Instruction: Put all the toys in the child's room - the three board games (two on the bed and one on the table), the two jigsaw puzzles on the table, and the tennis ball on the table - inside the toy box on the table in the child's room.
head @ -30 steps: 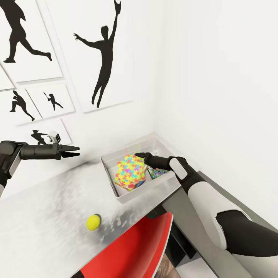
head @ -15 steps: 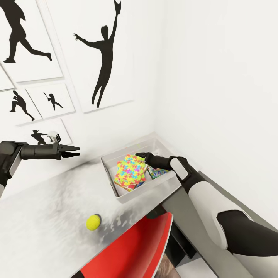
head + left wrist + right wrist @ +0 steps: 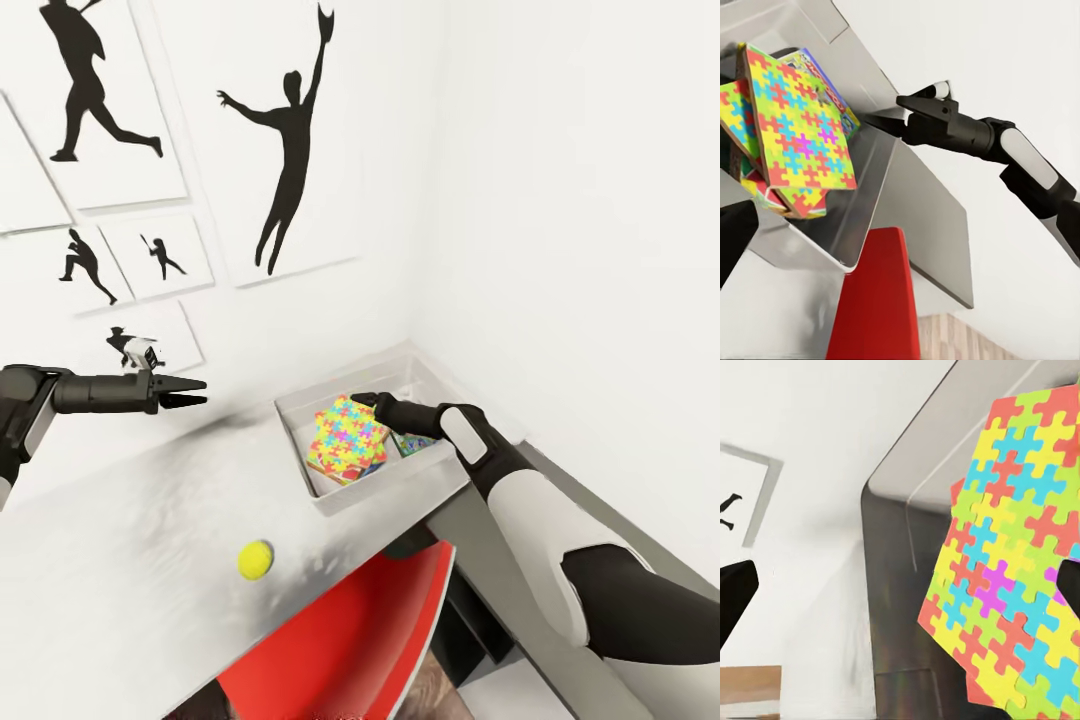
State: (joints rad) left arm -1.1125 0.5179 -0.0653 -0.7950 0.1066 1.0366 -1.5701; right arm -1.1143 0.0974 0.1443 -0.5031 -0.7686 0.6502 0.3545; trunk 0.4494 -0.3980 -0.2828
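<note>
White tabletop (image 3: 130, 560) carries my grey sloped toy box (image 3: 330, 495), where the right gripper (image 3: 366, 401) hovers, jaws parted, over multicoloured jigsaw boards (image 3: 348, 437) stacked inside, while the small yellow-green tennis ball (image 3: 255, 559) waits outside for my empty, open left gripper (image 3: 190, 391).

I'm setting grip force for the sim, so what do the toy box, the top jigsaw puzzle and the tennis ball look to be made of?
Toy box: looks like smooth grey plastic or metal, with a soft sheen on its walls; which one is unclear.
Top jigsaw puzzle: looks like thin rigid card or board, matte, with printed interlocking pieces and a brown edge.
Tennis ball: yellow-green and matte, probably felt over rubber, though no fuzz is resolved.
</note>
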